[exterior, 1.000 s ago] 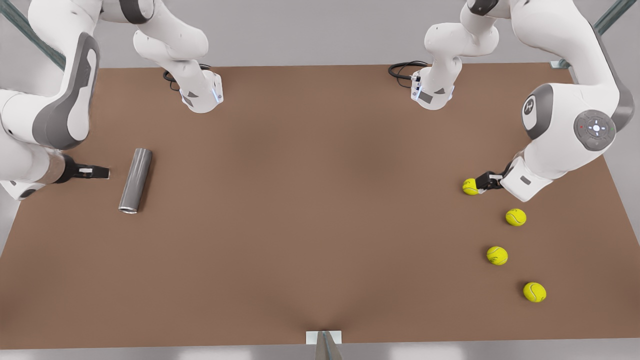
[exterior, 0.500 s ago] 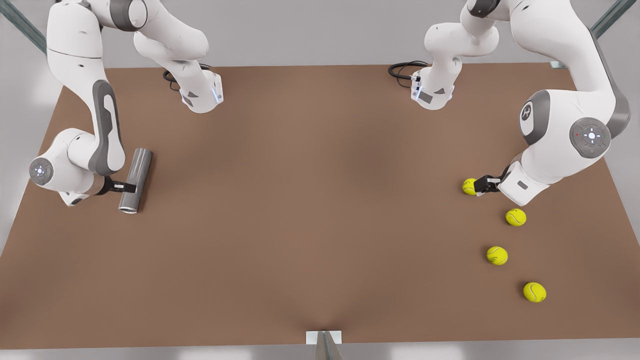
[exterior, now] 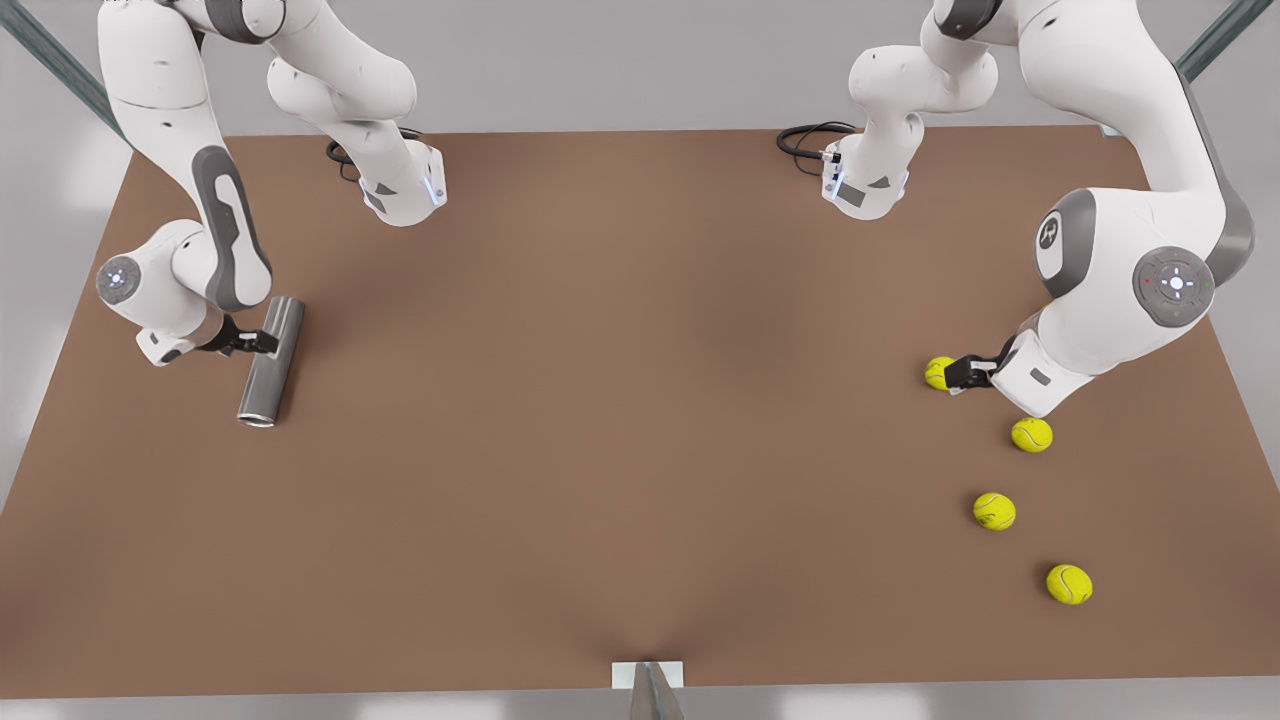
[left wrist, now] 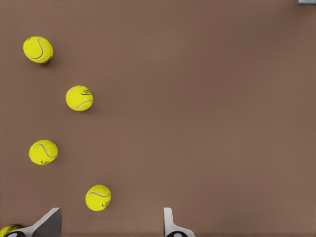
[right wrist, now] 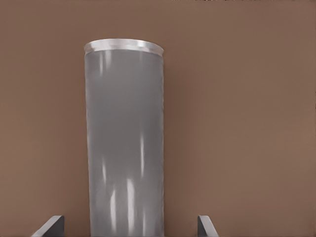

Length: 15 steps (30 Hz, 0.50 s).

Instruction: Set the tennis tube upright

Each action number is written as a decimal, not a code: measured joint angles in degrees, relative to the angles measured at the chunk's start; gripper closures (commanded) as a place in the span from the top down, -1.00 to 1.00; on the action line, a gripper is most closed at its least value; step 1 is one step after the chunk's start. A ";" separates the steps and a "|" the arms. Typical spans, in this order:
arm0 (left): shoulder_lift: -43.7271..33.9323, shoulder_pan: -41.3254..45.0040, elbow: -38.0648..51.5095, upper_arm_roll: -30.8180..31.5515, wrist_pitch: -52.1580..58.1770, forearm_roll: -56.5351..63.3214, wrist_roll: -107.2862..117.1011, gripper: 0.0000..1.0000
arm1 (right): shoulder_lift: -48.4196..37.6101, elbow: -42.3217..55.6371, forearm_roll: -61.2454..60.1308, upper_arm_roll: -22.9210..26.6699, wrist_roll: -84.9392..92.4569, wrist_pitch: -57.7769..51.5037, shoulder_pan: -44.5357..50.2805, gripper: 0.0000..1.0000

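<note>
The tennis tube [exterior: 270, 362] is a grey metallic cylinder lying flat on the brown table [exterior: 620, 400] at the front view's left, its rimmed end toward the near edge. My right gripper [exterior: 255, 343] reaches it from the side, near its far half. In the right wrist view the tennis tube [right wrist: 124, 143] runs between my right gripper's [right wrist: 128, 228] spread fingers [right wrist: 50, 225], which stand open on either side of it. My left gripper [exterior: 958, 373] hovers high at the front view's right beside a yellow-green ball [exterior: 937, 373], open, with its fingers [left wrist: 170, 224] wide apart.
Three more tennis balls [exterior: 1031, 435] [exterior: 994, 511] [exterior: 1069, 584] trail toward the near right corner. The two arm bases [exterior: 405, 195] [exterior: 865, 185] stand at the table's far edge. A small bracket [exterior: 648, 676] sits at the near edge's middle.
My right arm swung in from the left until its gripper reached the tube, then slid along it toward the far end. My left arm shifted only slightly by its ball.
</note>
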State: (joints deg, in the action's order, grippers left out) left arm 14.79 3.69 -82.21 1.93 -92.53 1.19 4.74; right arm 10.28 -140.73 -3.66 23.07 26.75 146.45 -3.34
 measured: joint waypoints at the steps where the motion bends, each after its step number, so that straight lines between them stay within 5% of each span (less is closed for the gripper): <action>1: 0.14 0.00 0.00 0.00 -0.03 0.00 0.02 1.00 | 0.91 -0.01 -0.01 0.06 0.75 1.09 0.04 1.00; 15: 1.20 -0.01 0.26 0.00 -0.43 0.07 0.17 1.00 | 3.28 1.42 -0.33 -0.09 5.06 2.47 0.38 1.00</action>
State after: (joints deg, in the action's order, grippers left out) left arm 15.99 3.68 -81.95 1.93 -92.96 1.26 4.92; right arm 13.56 -139.30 -3.99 22.98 31.81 148.93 -2.96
